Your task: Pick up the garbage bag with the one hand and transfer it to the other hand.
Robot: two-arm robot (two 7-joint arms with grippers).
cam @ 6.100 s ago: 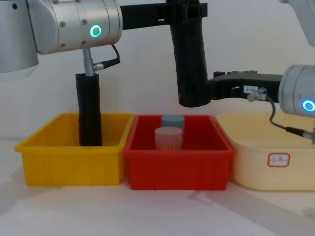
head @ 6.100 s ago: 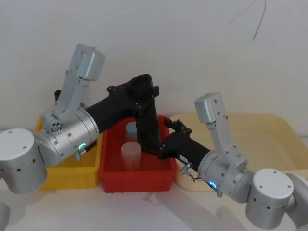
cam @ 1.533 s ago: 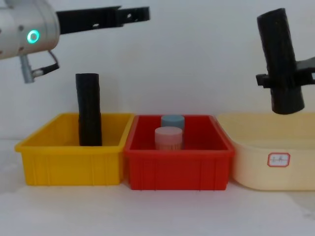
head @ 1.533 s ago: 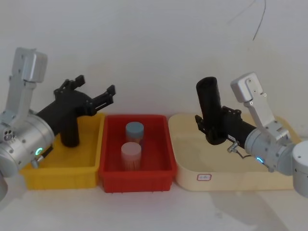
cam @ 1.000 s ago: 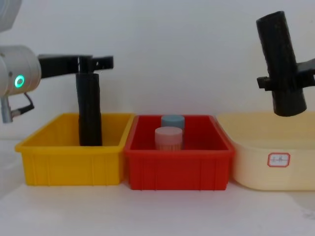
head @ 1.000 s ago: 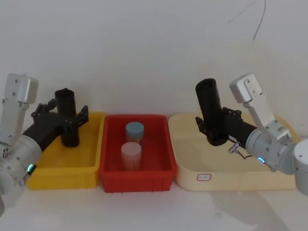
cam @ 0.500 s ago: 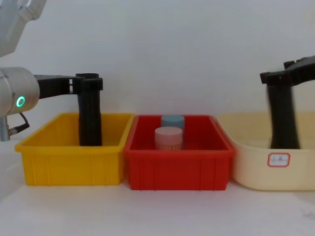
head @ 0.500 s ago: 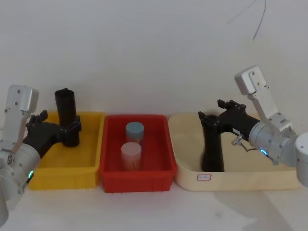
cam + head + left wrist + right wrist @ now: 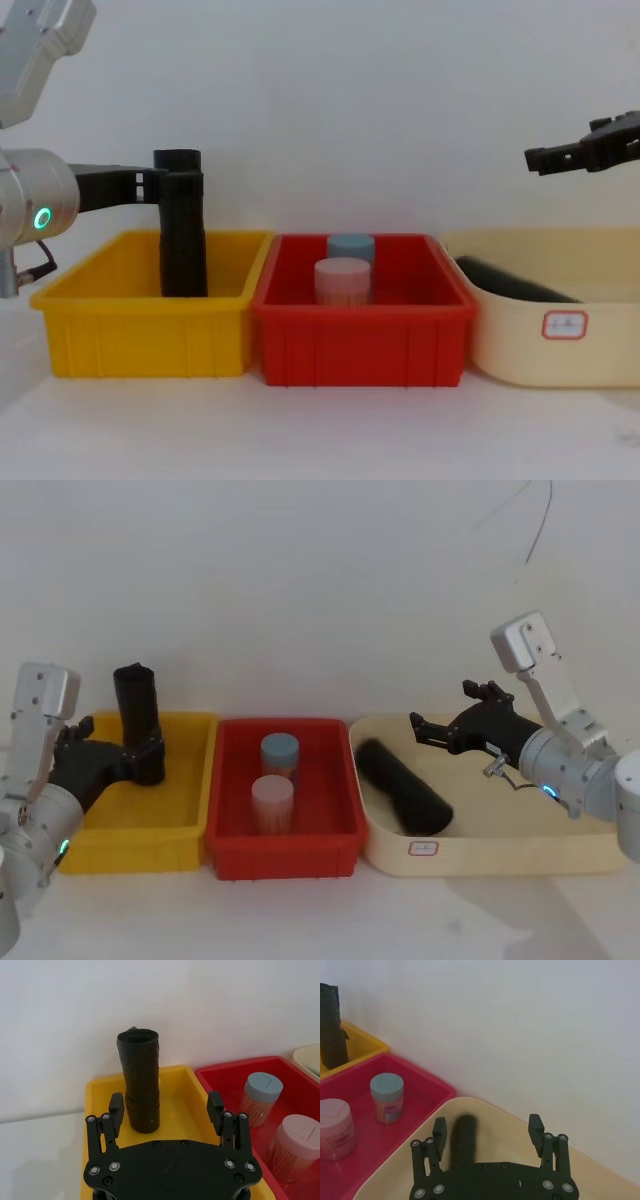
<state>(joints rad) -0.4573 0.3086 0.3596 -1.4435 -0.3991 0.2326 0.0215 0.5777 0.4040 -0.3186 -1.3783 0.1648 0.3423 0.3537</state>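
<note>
The garbage bag, a matte black roll, lies on its side in the cream tub; the chest view shows it low behind the tub wall. My right gripper, on the blue-ring arm, hangs open above the tub and apart from the bag. My left gripper, on the green-ring arm, is open at the yellow bin. Its fingers flank a second black tube with a hollow top that stands upright there, without closing on it.
A red bin sits between the yellow bin and the tub. It holds a blue-lidded jar and a pink-lidded jar. A white wall rises right behind the bins.
The right gripper lowered the bag into the tub and let go. The bag stood upright half a second ago and has now tipped onto its side. The left arm drew back to the yellow bin.
</note>
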